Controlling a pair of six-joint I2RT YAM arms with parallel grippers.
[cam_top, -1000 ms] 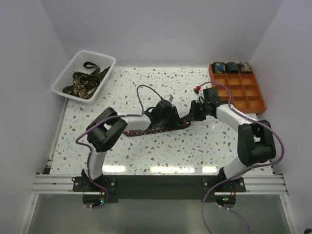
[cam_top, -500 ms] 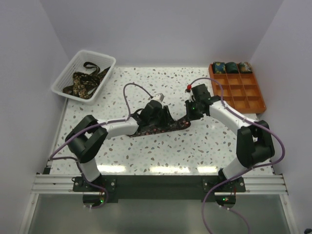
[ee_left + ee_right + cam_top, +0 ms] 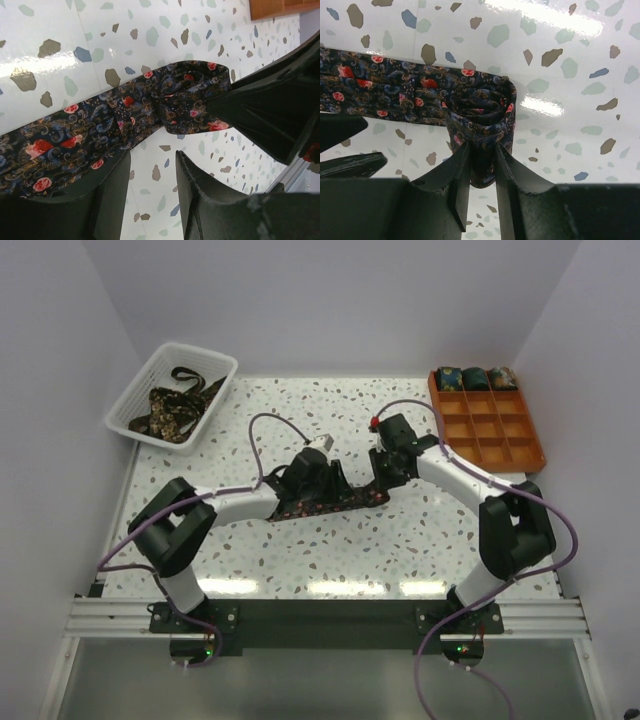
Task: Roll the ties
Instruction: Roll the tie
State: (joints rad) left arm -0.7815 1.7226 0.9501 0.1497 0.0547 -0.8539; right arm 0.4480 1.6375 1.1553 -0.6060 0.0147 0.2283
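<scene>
Navy paisley tie (image 3: pixel 395 95) with red flowers, white speckled table (image 3: pixel 545 50)

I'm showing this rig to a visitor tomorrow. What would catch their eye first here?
The dark floral tie stretched across mid-table, its right end wound into a small roll pinched by the right gripper, with the left gripper open at its flat part. Then the orange tray far right holding three finished rolls, and the white basket far left with loose ties.

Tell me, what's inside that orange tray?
Three rolled ties fill the far row of the orange tray, one per compartment. The others show bare orange. Anything beneath the rolls is covered.
</scene>
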